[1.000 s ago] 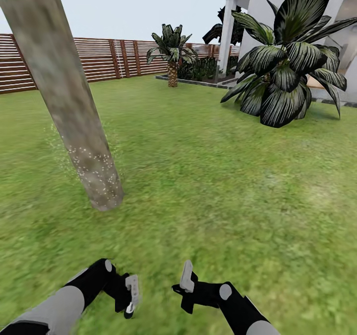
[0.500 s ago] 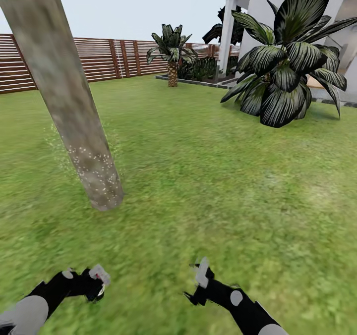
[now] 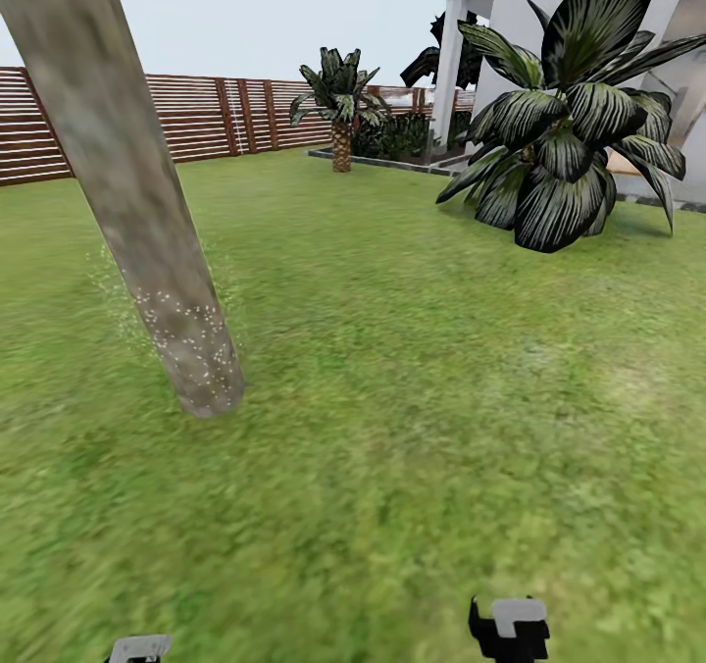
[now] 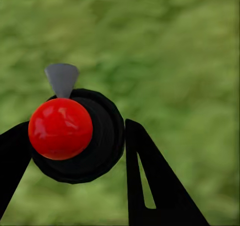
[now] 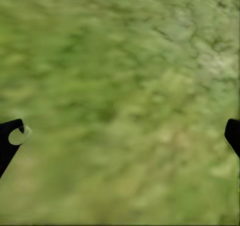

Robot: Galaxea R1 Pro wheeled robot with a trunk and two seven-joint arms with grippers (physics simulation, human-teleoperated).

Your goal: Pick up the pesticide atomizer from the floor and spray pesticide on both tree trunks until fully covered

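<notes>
A: Holding the atomizer (image 4: 75,136), the left gripper (image 4: 75,186) pinches its black body, red knob and grey nozzle over the grass (image 3: 412,369); the right gripper (image 5: 120,136) is spread, empty.

B: Trunk (image 3: 127,202) stands far left, speckled only low down. I'd raise the nozzle level, aim higher, and sweep up slowly.

Both arms have dropped toward the bottom edge of the head view. A second ago the forearms and wrists were in full sight over the grass (image 3: 412,428). Half a second ago they sat lower and further apart. Now the left gripper (image 3: 139,649) is just a grey tip at the frame edge. The right gripper (image 3: 512,629) has slid down and out to the right, so just its black and grey end shows.
</notes>
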